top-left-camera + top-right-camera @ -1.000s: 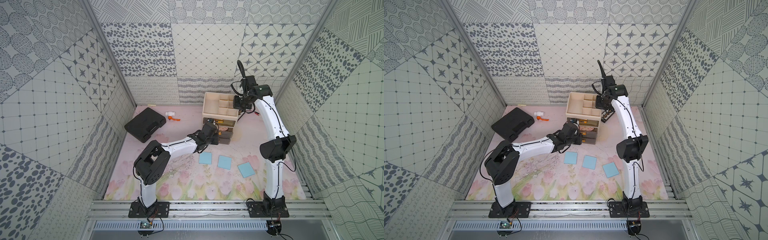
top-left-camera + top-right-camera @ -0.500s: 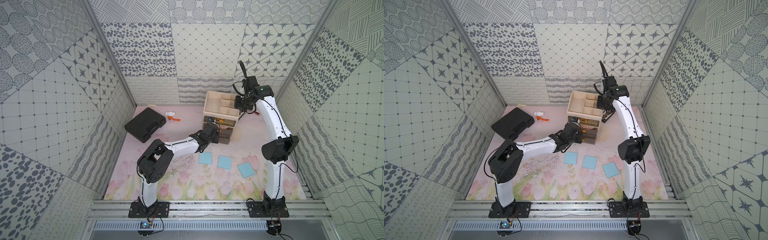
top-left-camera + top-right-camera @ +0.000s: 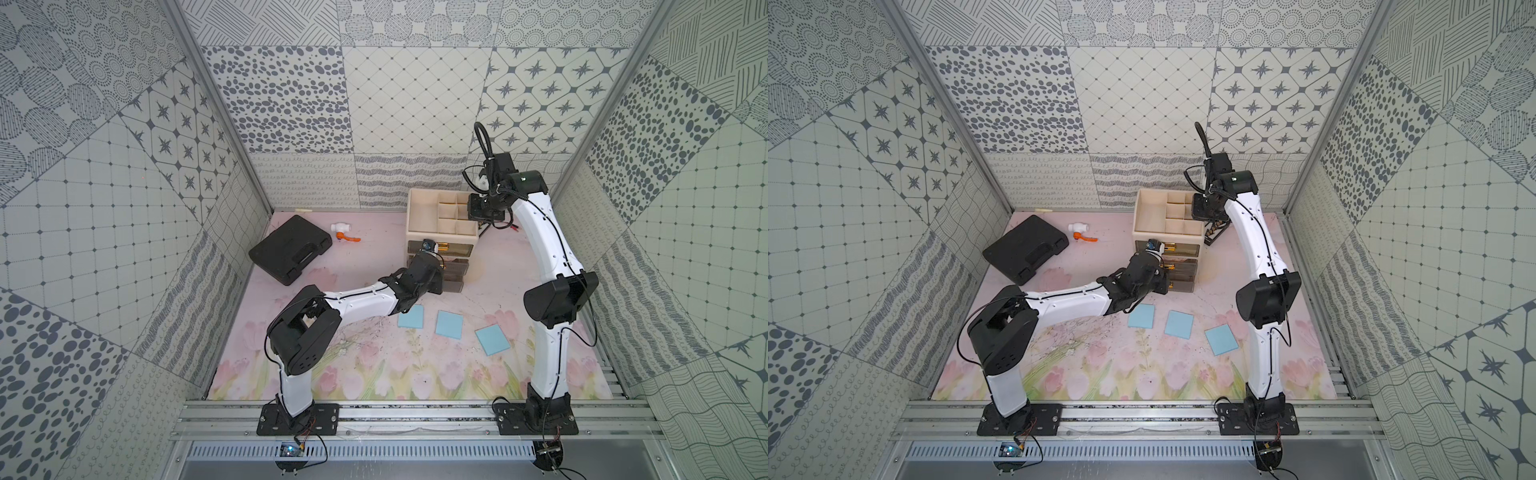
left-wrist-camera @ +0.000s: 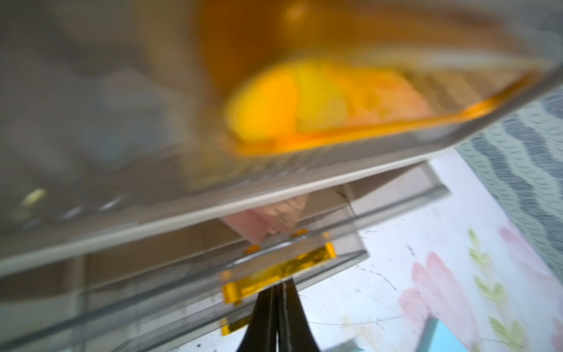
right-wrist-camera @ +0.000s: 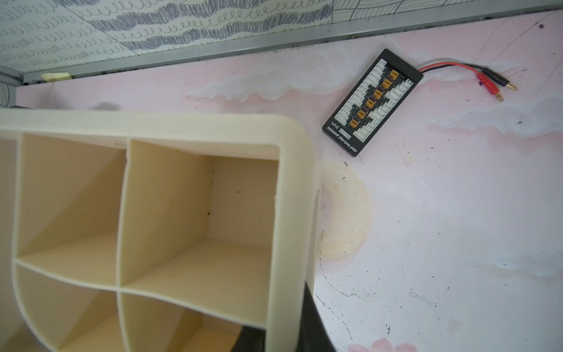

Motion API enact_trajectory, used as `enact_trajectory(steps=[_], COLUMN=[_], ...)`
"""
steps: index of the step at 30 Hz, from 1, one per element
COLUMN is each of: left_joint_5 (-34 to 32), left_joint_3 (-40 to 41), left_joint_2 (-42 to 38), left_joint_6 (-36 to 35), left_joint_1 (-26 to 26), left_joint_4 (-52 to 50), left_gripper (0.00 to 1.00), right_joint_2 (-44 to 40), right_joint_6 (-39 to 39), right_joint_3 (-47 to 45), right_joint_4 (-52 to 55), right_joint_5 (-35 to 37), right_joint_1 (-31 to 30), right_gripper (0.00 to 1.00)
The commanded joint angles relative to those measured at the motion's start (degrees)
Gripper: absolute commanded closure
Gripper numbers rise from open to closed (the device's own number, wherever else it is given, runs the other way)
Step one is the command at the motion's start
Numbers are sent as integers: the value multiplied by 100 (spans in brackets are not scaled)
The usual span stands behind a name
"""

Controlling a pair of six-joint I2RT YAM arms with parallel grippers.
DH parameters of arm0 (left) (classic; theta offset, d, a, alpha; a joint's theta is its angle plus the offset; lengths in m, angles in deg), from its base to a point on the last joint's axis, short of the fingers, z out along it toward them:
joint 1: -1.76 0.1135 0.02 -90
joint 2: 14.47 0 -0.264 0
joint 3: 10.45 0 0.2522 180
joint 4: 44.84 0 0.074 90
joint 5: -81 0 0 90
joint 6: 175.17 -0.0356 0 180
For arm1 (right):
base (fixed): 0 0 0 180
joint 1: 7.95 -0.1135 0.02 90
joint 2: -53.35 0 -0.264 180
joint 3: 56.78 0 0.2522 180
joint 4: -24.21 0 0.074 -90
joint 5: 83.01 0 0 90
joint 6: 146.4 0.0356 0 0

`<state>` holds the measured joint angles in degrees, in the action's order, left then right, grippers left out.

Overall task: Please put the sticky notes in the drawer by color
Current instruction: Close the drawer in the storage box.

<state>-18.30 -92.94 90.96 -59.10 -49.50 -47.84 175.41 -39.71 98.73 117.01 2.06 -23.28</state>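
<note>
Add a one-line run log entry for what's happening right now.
left claw: shut at gold-taped drawer handle | right claw: clamped on organizer rim | blue sticky notes: three on mat, outside drawers

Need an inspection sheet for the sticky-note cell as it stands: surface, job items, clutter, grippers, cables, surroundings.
Surface: pink floral mat, stained beside the drawer organizer.
Job's things: three blue sticky notes flat on the mat, apart; drawer organizer at the back; blurred yellow paper and pink paper inside its drawers.
Clutter: black case, white valve with orange handle, charging board.
Grippers: left gripper shut, tips at a gold drawer handle; right gripper clamped on the organizer's rim.
Cables: red and black leads off the board; cable loop above right wrist.
Surroundings: patterned wall panels; aluminium rail in front.
</note>
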Motion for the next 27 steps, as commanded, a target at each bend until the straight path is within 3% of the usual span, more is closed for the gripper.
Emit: enact_trajectory(steps=[1,3,5,12,21,27], left_joint_5=[765,756,729,510,-768,-1733], left_joint_3=[314,426,676,819,442,593], left_joint_2=[-229,-359,-539,-483,408,484], left_joint_6=[39,131,207,23,-579,-1047], left_joint_1=[-152,-147,-147,-155,-279,-384], left_joint_4=[1534,1347,1392,1515,1821,2407], left_gripper=[91,80,78,87,95,95], right_joint_2=[-11,12,27,13,-247,-373], right_joint_6=[49,63,63,106,132,107], right_joint_3=[-44,-43,-40,-102,-355,-570], right_joint_4=[927,920,915,806,727,645], right_joint_5=[-1092,-1070,-1075,-1209,-1194,-1224], right_joint_1=[-360,-357,-357,-370,-379,-385], right_gripper=[100,100,100,100,100,100])
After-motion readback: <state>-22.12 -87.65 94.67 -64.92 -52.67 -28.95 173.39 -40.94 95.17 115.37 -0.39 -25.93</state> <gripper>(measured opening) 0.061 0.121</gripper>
